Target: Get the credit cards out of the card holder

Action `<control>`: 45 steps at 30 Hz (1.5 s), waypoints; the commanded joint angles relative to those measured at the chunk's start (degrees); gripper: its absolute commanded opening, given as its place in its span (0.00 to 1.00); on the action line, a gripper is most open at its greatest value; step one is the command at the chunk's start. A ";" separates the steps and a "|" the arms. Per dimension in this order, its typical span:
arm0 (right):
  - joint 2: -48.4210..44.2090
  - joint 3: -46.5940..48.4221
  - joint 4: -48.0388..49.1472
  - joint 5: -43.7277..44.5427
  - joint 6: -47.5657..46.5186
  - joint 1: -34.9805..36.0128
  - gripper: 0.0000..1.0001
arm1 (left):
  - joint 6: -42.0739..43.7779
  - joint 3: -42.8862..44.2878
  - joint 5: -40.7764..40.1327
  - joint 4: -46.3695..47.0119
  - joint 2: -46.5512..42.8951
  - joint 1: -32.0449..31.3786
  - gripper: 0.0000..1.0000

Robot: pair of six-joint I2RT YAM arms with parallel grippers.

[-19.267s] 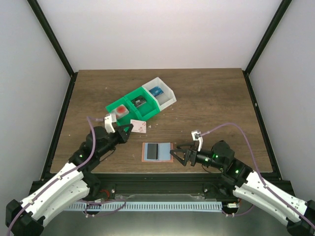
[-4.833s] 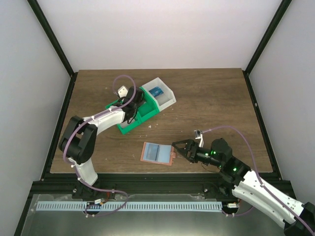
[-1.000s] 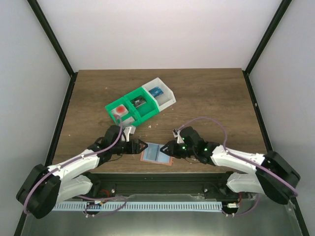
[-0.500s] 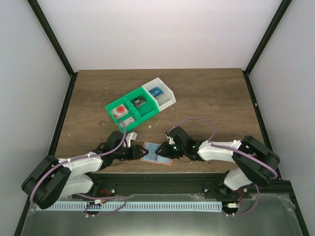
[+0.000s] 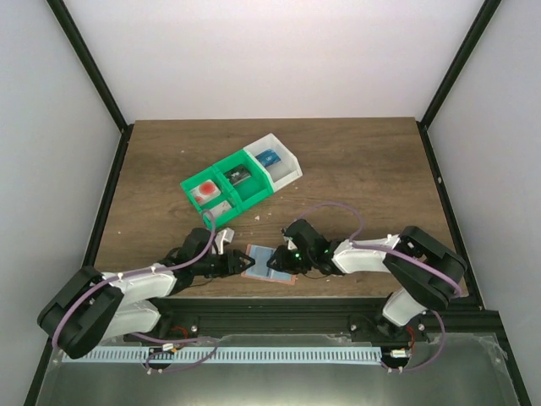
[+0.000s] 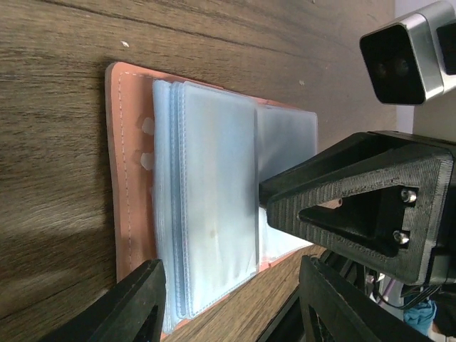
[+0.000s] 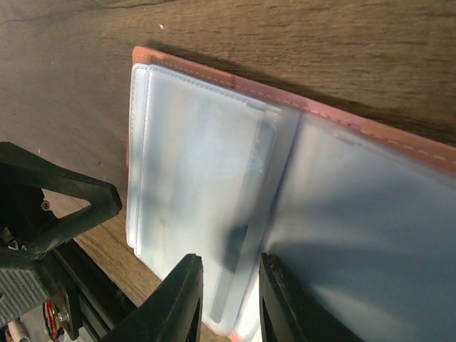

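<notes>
The brown wooden table [image 5: 363, 169] carries the card holder [image 6: 130, 185], lying open, with a green-and-white bin [image 5: 254, 194] behind it. No credit cards show inside its clear sleeves [image 7: 192, 185]. The left gripper [image 6: 229, 274] straddles its left end, jaws apart; I cannot tell whether it grips. The right gripper [image 7: 228, 274], nearly clenched, seems to pinch a sleeve edge.

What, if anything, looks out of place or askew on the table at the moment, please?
Nothing looks spilled or damaged. The green-and-white bin sits skewed to the table edges, and the card holder lies open, slightly askew, its clear sleeves fanned unevenly. A pale speck lies on the wood near it.
</notes>
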 commanded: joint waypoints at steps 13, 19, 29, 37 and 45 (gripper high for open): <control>2.90 0.33 -1.37 4.00 -3.87 0.70 0.05 | -3.81 2.28 0.11 0.31 -2.94 -0.21 0.60; 3.32 0.05 -2.44 6.02 -4.73 0.70 0.00 | -6.11 2.20 3.28 5.81 0.56 -0.16 0.66; 2.21 -1.57 -1.16 6.16 -4.93 0.71 0.01 | -3.52 4.12 2.84 5.56 5.00 -0.24 0.69; 1.86 -1.62 -0.98 5.99 -5.32 0.70 0.01 | -3.58 3.87 3.09 7.27 7.47 -0.18 0.69; 1.95 -2.27 -0.04 5.92 -5.17 0.73 0.01 | -6.22 2.85 4.97 10.65 8.28 -0.32 0.69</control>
